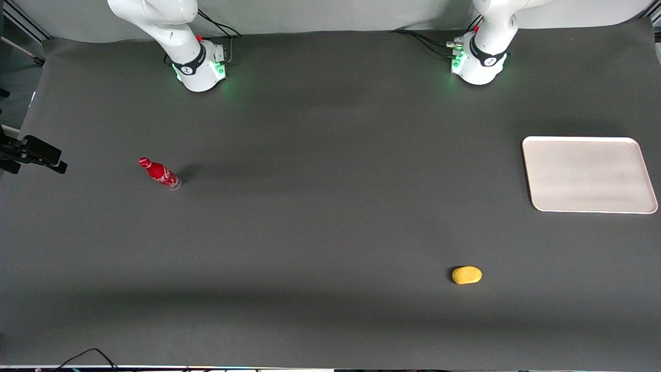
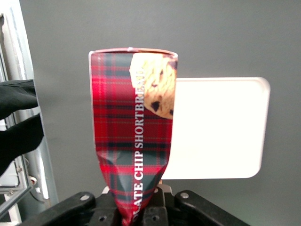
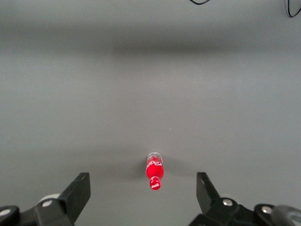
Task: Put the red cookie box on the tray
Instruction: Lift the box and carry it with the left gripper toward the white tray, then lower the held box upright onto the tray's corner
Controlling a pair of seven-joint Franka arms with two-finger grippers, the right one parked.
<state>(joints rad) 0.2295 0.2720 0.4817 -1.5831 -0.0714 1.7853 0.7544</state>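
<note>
Jaws clenched on red cookie box (image 2: 134, 136), glossy crumpled tartan, high above table | tray (image 2: 214, 127) flat, cream, round-cornered below

the left arm's gripper (image 2: 136, 212) is hanging up in the air, out of the front camera's sight, with its jaws pinching the narrow end of the red cookie box (image 2: 134, 127), which is sticking straight out from between them.
</note>
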